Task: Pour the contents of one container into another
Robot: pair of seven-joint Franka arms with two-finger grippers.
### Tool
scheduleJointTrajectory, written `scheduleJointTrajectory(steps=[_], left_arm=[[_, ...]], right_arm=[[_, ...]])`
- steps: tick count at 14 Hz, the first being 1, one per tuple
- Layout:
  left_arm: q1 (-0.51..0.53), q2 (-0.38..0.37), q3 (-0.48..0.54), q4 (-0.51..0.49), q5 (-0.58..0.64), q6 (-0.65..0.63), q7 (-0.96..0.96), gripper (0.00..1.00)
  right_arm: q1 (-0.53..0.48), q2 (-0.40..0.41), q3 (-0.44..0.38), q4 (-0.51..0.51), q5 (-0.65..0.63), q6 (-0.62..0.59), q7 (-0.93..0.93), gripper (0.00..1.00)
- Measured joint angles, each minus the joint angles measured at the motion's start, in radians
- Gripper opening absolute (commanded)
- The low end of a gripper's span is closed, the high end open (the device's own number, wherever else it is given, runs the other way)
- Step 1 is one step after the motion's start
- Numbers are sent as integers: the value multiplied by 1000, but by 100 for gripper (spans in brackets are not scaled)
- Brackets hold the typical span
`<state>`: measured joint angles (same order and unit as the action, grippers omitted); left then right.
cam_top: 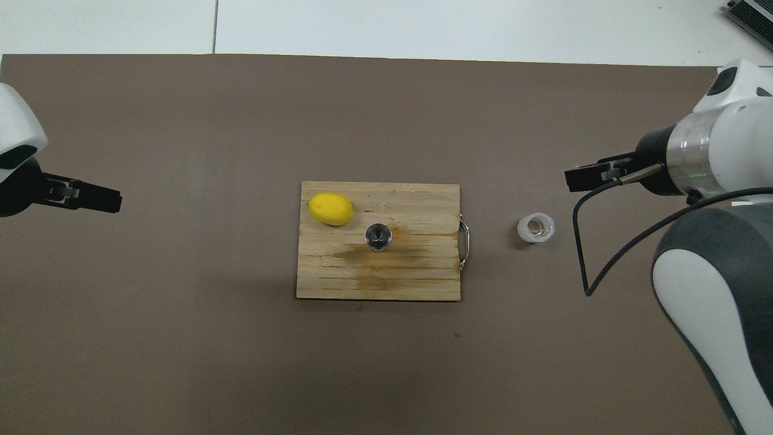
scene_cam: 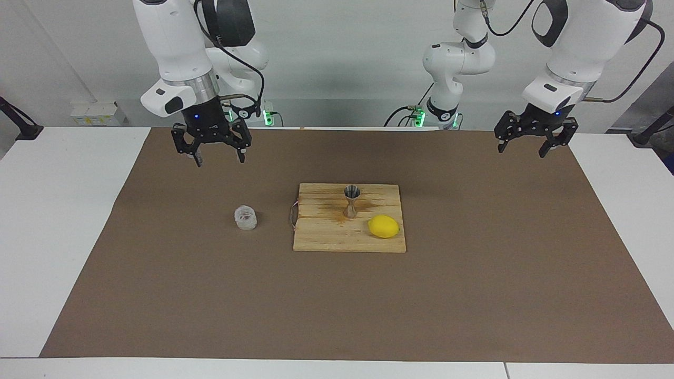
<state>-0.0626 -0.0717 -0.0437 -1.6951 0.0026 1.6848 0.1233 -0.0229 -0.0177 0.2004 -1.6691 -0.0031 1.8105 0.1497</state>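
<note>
Jigger (scene_cam: 351,200) and lemon (scene_cam: 383,226) on board (scene_cam: 326,237) — cup (scene_cam: 245,217) beside it.

Your two arms have glossy white shells with dark grey joint panels and a silver ring above each wrist. Each black, link-framed hand, right hand (scene_cam: 218,156) and left hand (scene_cam: 526,147), carries a small blue light; black cables loop alongside, and green lights glow at the bases.

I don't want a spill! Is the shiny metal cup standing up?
Upright: the jigger stands on its narrow base on the wooden board, mouth up.
</note>
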Motion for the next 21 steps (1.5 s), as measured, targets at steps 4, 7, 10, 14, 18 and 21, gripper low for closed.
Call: scheduleJointTrajectory(steps=[4,7,10,14,18,21], left_arm=[[17,-3,-6,0,0,0,0,100],[70,-3,-60,0,0,0,1,100],[72,-4,-69,0,0,0,1,100],[76,-5,-69,0,0,-1,1,100],[84,-8,-65,2,-7,1,-2,100],[85,-12,-62,8,-13,-3,-2,100]], right_arm=[[3,0,-2,35,-12,-107,113,100],[-4,-1,-7,35,-13,-164,122,100],[-10,-4,-9,35,-13,-172,122,100],[-10,-8,-9,36,-13,-172,122,100],[-20,-8,-14,42,-13,-172,122,100],[-35,-10,-33,46,-13,-172,122,100]])
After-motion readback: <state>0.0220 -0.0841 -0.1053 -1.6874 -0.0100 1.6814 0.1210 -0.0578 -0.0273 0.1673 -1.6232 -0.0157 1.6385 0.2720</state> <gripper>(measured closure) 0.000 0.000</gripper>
